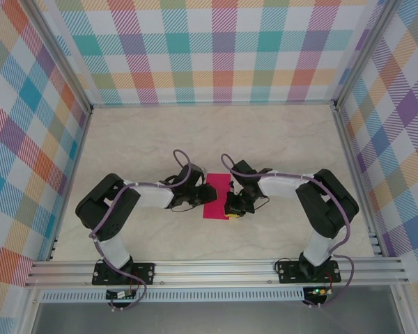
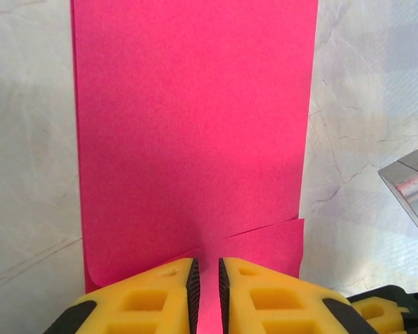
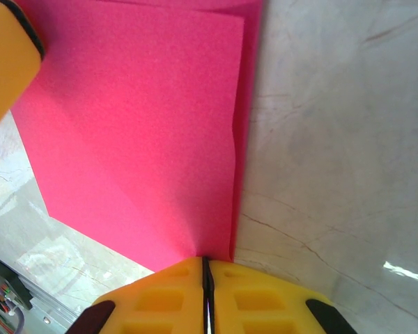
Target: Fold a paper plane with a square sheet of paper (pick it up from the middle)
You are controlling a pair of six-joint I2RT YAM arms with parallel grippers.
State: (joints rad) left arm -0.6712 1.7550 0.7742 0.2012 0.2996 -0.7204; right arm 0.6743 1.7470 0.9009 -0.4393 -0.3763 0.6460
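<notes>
Right gripper point(image 3: 205, 263) pinched shut on the square sheet of paper point(image 3: 139, 125) at lower centre, left gripper point(image 2: 208, 271) a slit apart, hold unclear: best square the edges before creasing.

Top camera is looking down from behind; both wrist cameras are closely facing the same square sheet of paper point(image 2: 195, 139)

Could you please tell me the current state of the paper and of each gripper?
Paper: folded into a narrow rectangle with overlapping layers, lying between the two grippers.
Left gripper: slightly open at one edge of the paper.
Right gripper: shut, pinching the paper's other side.
</notes>
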